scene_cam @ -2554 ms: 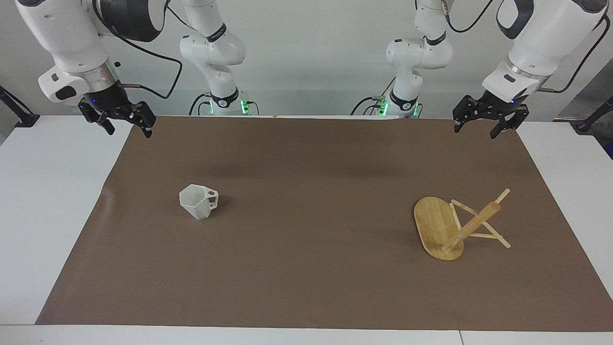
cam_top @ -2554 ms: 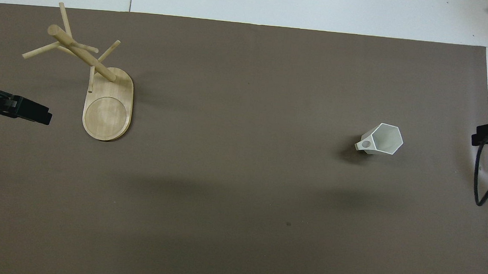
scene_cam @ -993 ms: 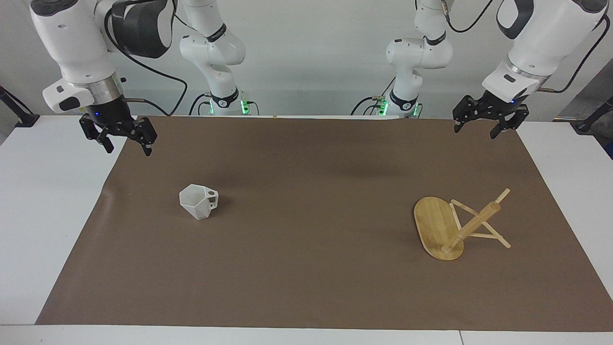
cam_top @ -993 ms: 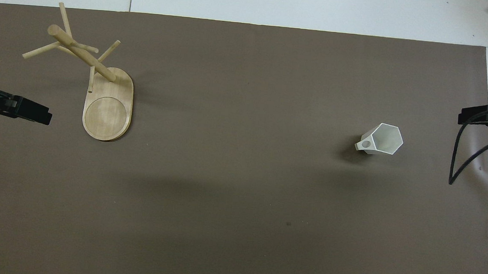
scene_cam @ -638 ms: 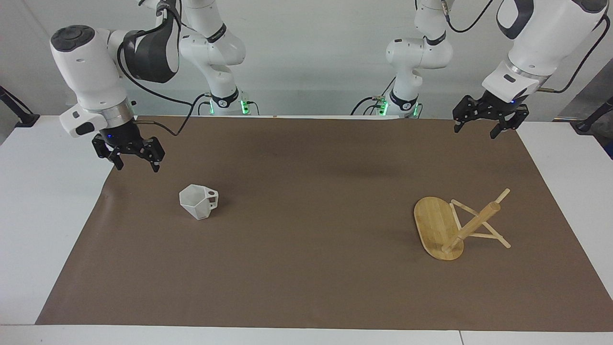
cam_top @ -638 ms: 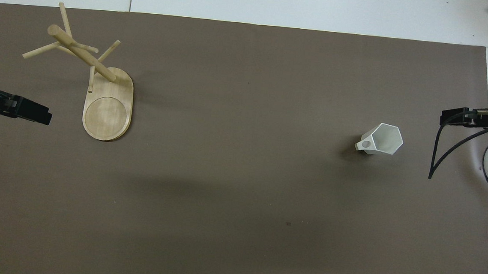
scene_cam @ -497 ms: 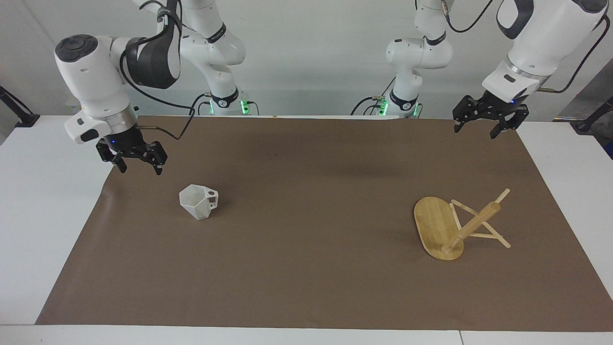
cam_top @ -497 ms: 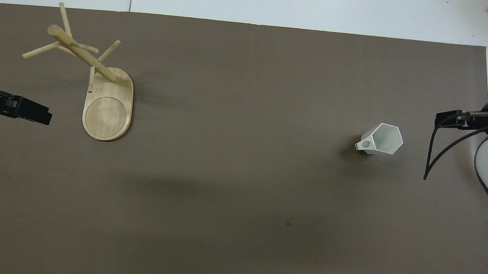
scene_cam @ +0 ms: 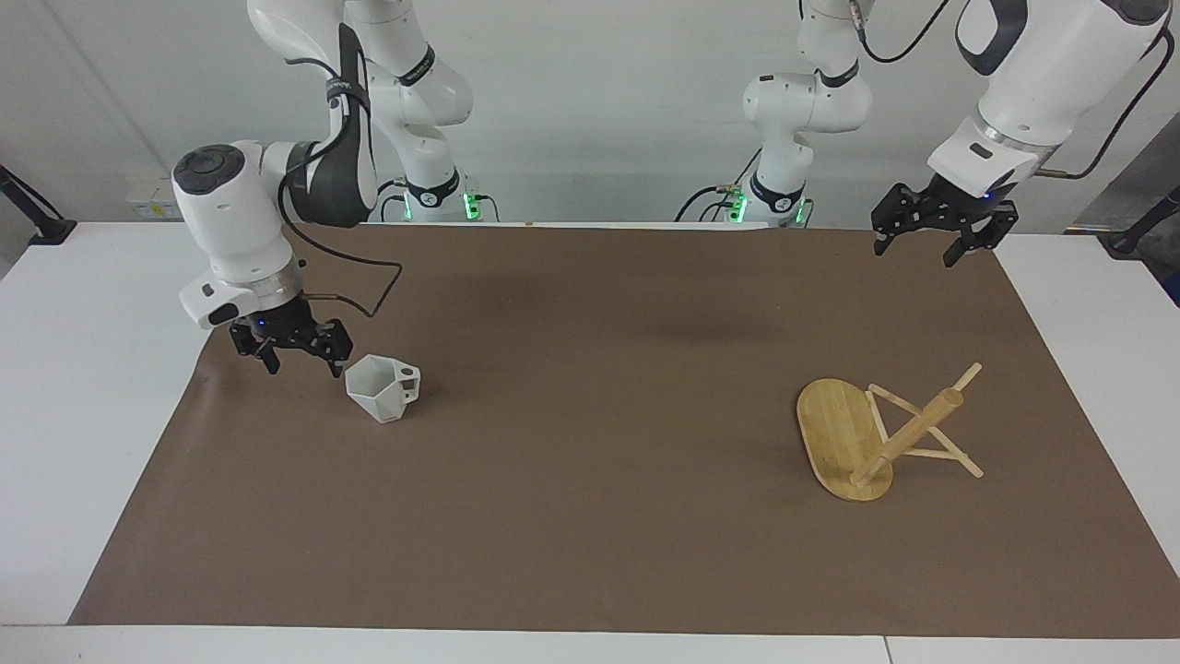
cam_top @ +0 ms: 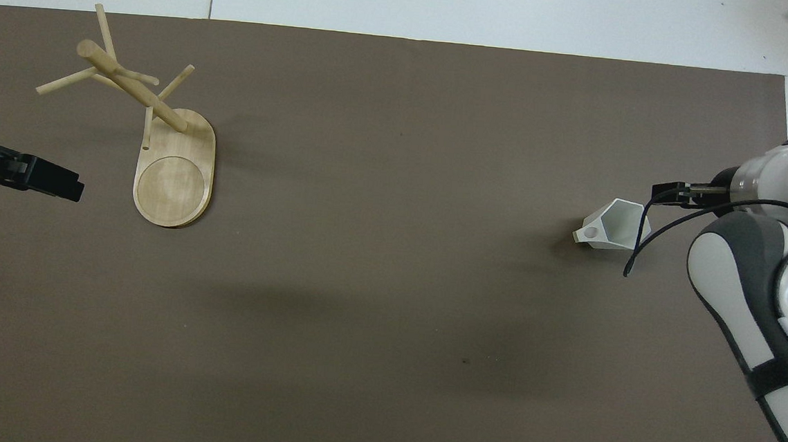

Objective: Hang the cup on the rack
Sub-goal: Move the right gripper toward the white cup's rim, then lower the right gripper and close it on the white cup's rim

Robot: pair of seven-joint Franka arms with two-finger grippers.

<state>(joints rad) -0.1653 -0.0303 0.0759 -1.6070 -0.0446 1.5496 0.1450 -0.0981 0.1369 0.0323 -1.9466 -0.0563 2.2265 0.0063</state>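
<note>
The white faceted cup (scene_cam: 380, 387) sits on the brown mat toward the right arm's end, mouth up and handle pointing toward the table's middle; it also shows in the overhead view (cam_top: 617, 226). My right gripper (scene_cam: 304, 367) is open and empty, well above the mat near the cup, apart from it. In the overhead view it shows just right of the cup. The bamboo rack (scene_cam: 908, 432) stands on its oval base (cam_top: 175, 178) toward the left arm's end. My left gripper (scene_cam: 914, 251) waits open over the mat's corner.
The brown mat (scene_cam: 590, 516) covers most of the white table (scene_cam: 83, 387). The right arm's black cable (cam_top: 642, 245) hangs over the cup's rim in the overhead view. One finger (cam_top: 50, 181) of the left gripper shows at that view's edge.
My right arm has swung down from the mat's corner nearest the robots, and its open gripper now hangs above the mat near the cup. The cup, the rack and the left arm have not moved.
</note>
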